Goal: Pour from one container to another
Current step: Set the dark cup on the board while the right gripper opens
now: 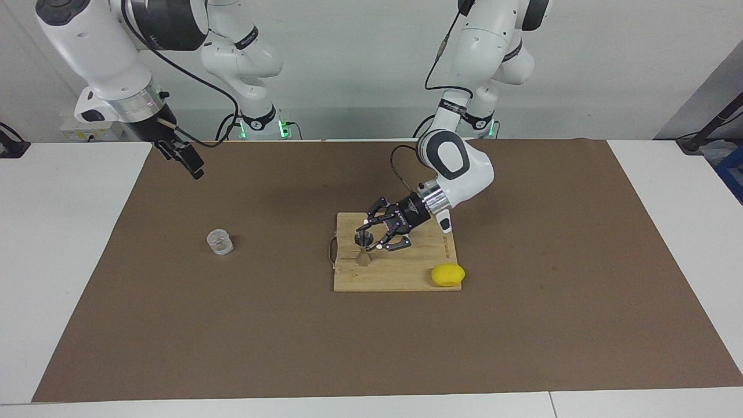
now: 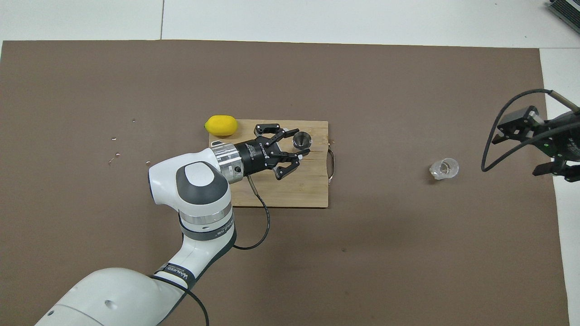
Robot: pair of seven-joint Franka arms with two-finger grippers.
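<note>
The small clear glass cup stands upright on the brown mat toward the right arm's end. The steel jigger stands upright on the wooden cutting board. My left gripper is low over the board, right beside the jigger's upper cone. It is open, its fingertips a little apart, and the jigger rests on the board by itself. My right gripper hangs open in the air over the mat's edge, apart from the cup and holding nothing.
A yellow lemon lies on the board's corner. The board has a metal handle on the side toward the cup. A brown mat covers most of the white table.
</note>
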